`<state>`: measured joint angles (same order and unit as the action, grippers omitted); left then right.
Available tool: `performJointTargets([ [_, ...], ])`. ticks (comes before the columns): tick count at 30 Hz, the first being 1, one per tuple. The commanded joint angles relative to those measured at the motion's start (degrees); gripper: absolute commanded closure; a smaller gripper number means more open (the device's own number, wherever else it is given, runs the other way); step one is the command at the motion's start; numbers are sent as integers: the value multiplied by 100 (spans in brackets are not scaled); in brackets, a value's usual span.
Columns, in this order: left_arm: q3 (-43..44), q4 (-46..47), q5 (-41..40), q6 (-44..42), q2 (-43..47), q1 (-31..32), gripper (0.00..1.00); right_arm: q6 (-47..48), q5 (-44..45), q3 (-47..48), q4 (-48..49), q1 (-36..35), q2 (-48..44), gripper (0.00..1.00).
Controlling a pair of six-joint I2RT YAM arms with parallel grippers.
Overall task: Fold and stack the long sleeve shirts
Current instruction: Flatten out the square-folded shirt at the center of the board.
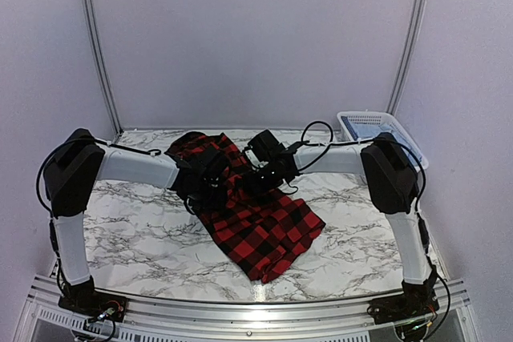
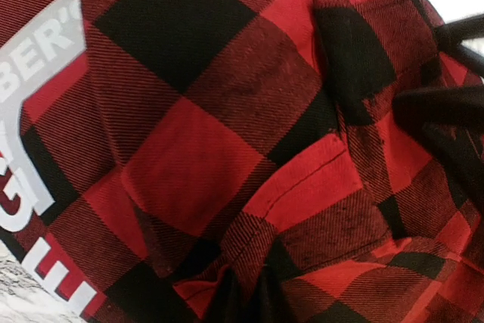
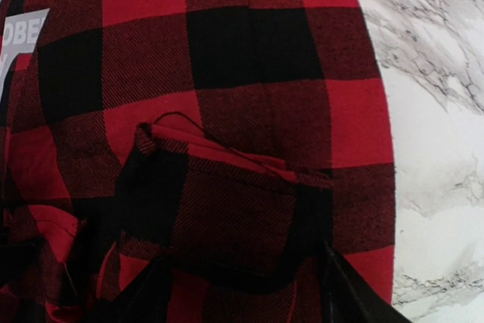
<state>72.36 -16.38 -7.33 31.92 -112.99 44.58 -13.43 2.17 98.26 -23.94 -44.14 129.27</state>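
The red-and-black check shirt [image 1: 268,230] lies crumpled on the marble table [image 1: 136,238], running from back centre to front right. My left gripper [image 1: 210,186] is on its upper part. In the left wrist view [image 2: 257,296] its fingers stand close together with a ridge of the shirt [image 2: 189,172] pinched between them. My right gripper [image 1: 260,178] is just beside it. In the right wrist view [image 3: 227,296] its fingers stand wide apart astride a folded flap of the shirt [image 3: 227,58]. The pale blue shirt [image 1: 378,130] lies in the basket.
The white lattice basket [image 1: 350,120] stands at the back right corner. A grey label with white letters is on the shirt [image 2: 38,58]. White walls close in the table on three sides. Bare marble shows to the right of the shirt [image 3: 439,111].
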Motion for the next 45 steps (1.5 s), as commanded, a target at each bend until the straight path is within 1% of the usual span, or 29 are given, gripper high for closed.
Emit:
performJointTargets([
  [1, -225, -357, -451, 30, 335, 10, 98, -54, 168, 359, 65, -119, 151, 42],
  [3, -287, -357, -515, 40, 534, 0, 100, -67, 248, 380, 55, -145, 133, 53],
  [6, -418, -374, -654, 71, 931, -28, 100, -105, 407, 471, -78, -146, 110, 75],
  [7, -482, -384, -700, 103, 1106, -61, 100, -112, 481, 520, -133, -141, 89, 81],
  [10, -668, -453, -850, 167, 1664, -240, 100, -92, 684, 662, -225, -134, -26, 95],
  [12, -796, -545, -974, 191, 2070, -419, 100, -67, 766, 780, -269, -117, -130, 100],
  [15, -1047, -676, -1157, 221, 2798, -776, 100, -51, 962, 938, -312, -32, -288, 100],
  [19, -1310, -840, -1349, 243, 3680, -1421, 100, -5, 1186, 1118, -295, 198, -463, 100],
  [22, -1273, -1004, -1582, 113, 4187, -1991, 100, 27, 1472, 1442, -398, 456, -484, 100],
  [24, -1163, -1120, -1567, -14, 4371, -2477, 100, 62, 1630, 1655, -462, 758, -482, 100],
  [28, -926, -1308, -1587, -270, 4434, -3171, 100, 113, 1872, 1938, -536, 1381, -429, 100],
  [34, -1028, -1321, -873, -28, 4407, -4386, 100, -14, 1841, 2215, -617, 2177, -332, 100],
  [35, -1030, -1316, -797, 25, 4386, -4673, 100, -12, 1890, 2313, -655, 2272, -300, 100],
  [41, -962, -1322, -435, 129, 4416, -5664, 100, 172, 2124, 3244, -954, 2628, 108, 100],
  [45, -743, -1388, -318, -11, 4349, -6056, 100, 377, 2046, 3490, -733, 2708, 290, 100],
])
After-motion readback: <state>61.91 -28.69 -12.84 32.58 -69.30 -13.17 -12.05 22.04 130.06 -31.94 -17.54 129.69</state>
